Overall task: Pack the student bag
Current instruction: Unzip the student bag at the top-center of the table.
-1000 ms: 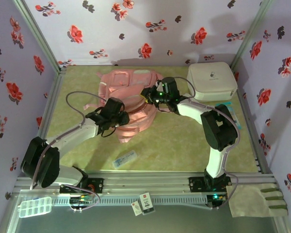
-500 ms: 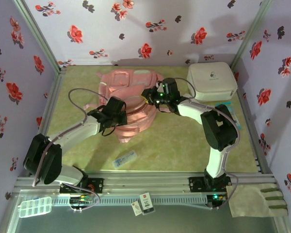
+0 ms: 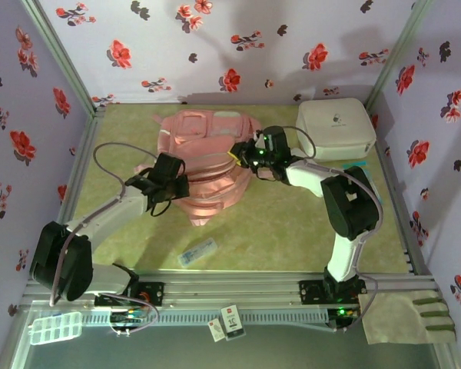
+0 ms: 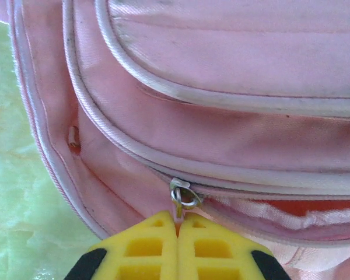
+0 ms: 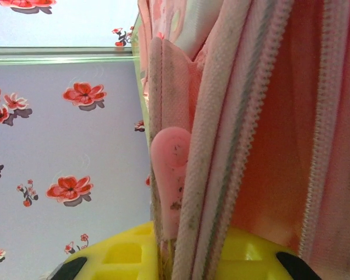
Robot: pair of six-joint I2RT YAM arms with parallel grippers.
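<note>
The student bag (image 3: 207,146) lies flat in the middle of the table, pink with paler pockets. My left gripper (image 3: 164,181) is at the bag's left side. In the left wrist view its yellow fingers (image 4: 146,251) are shut on the thin pull of a metal zip slider (image 4: 184,195). To the right of the slider the zip gapes and shows orange lining (image 4: 315,207). My right gripper (image 3: 243,154) is at the bag's right edge. Its yellow fingers (image 5: 114,259) are shut on the opened zip edge (image 5: 221,146), with a pink rubber tab (image 5: 170,175) pinched in too.
A white rounded-square hard case (image 3: 336,127) stands at the back right. A clear flat pouch (image 3: 197,252) lies near the front edge, and a blue-trimmed item (image 3: 371,187) sits by the right wall. Flowered walls (image 3: 238,42) enclose the table.
My left gripper has moved left along the bag's side and closed on the zip pull. The right gripper has shifted slightly right, still holding the bag's edge.
</note>
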